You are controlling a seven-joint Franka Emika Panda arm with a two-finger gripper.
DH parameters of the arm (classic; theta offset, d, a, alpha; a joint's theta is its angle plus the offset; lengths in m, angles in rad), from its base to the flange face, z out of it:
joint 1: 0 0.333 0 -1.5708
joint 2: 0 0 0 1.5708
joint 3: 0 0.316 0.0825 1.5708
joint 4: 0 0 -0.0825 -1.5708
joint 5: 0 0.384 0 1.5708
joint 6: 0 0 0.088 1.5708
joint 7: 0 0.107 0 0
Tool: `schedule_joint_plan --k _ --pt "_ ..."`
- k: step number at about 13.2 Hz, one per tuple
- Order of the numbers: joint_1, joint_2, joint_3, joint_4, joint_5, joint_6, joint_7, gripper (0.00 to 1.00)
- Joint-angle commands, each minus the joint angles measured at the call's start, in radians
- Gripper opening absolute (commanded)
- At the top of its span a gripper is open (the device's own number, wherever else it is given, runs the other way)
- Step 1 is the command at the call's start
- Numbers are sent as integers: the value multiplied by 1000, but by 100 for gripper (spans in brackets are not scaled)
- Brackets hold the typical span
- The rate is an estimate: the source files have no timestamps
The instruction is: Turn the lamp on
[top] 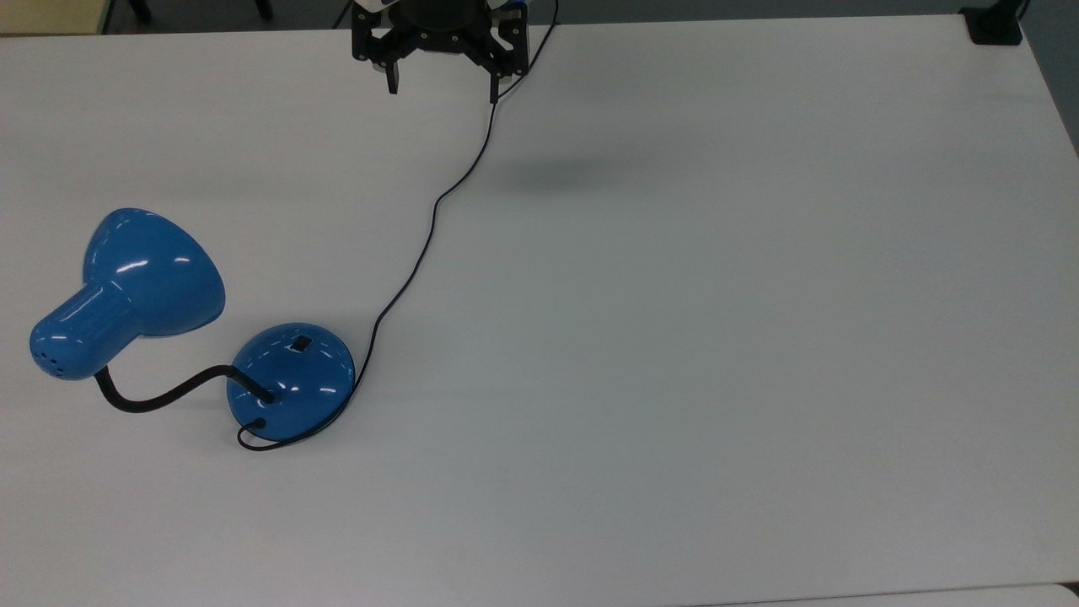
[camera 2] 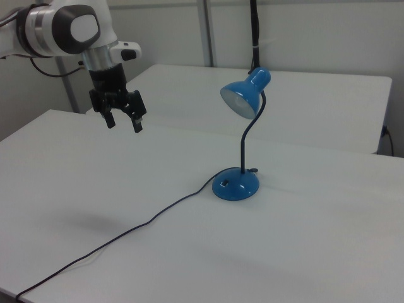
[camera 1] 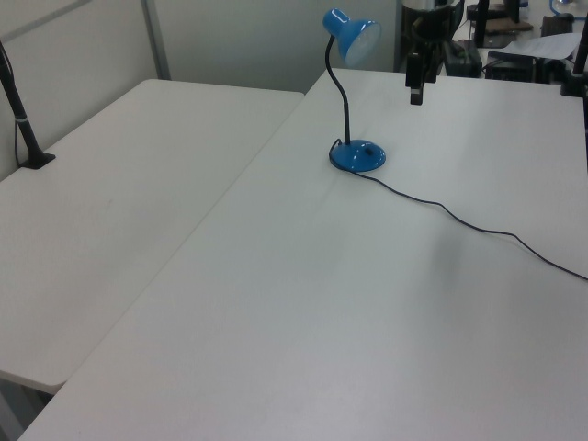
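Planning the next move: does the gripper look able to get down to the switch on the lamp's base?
Probably yes. The gripper hangs open above bare table, well apart from the lamp. The switch sits uncovered on top of the base, with the shade off to one side.

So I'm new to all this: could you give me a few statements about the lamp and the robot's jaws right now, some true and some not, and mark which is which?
1. The gripper hangs in the air with its jaws open, holding nothing. True.
2. The gripper is pressing the switch on the base. False: it is well away from the lamp and touches no part of it.
3. The lamp stands upright on the white table. True.
4. The lamp's shade is red. False: it is glossy blue, like the base.
5. A thin black cord runs from the base across the table. True.
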Motion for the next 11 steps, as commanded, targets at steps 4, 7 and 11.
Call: schedule_joint_plan --k 4,7,11 --pt "-15 -16 9 -10 4 -13 -22 100" --pt "-17 -16 8 -12 5 -15 -22 100" --pt "-17 -16 6 -12 5 -19 -27 96"
